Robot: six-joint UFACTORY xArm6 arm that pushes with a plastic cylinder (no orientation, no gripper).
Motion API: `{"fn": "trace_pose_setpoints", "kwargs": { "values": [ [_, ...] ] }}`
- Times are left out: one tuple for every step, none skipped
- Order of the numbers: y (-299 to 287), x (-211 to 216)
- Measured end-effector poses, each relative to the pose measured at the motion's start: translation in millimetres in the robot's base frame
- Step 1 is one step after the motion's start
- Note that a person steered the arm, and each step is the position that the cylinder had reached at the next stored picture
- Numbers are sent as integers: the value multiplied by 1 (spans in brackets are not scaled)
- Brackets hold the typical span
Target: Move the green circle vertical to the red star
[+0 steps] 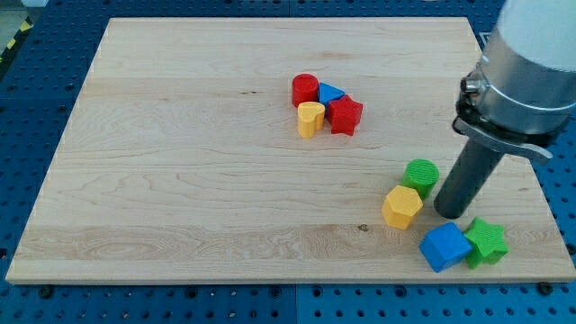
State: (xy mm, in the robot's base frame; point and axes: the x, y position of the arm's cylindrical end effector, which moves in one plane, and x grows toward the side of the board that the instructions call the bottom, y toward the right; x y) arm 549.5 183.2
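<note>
Approach step: your rod, bare with no jaws to open or close, rests my tip (453, 214) just right of the green circle (420, 174) at lower right, well apart from the red star (345, 115); push view-left next.

A pale grey, smooth cylindrical arm housing (531, 45) narrows below into a black clamp collar (499, 121) with a small screw lug at its edge. Beneath the collar runs the straight dark matte rod, ending at my tip (453, 212).
</note>
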Motion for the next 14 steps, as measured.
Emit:
{"fn": "trace_pose_setpoints", "kwargs": {
  "values": [
    [3, -4],
    [-1, -19],
    [-1, -20],
    [-9, -25],
    [-14, -26],
    [-30, -26],
    [-29, -26],
    [-12, -27],
    [-12, -27],
    [-26, -27],
    [-28, -27],
    [-35, -27],
    [-50, -27],
    [-20, -27]
  ]
}}
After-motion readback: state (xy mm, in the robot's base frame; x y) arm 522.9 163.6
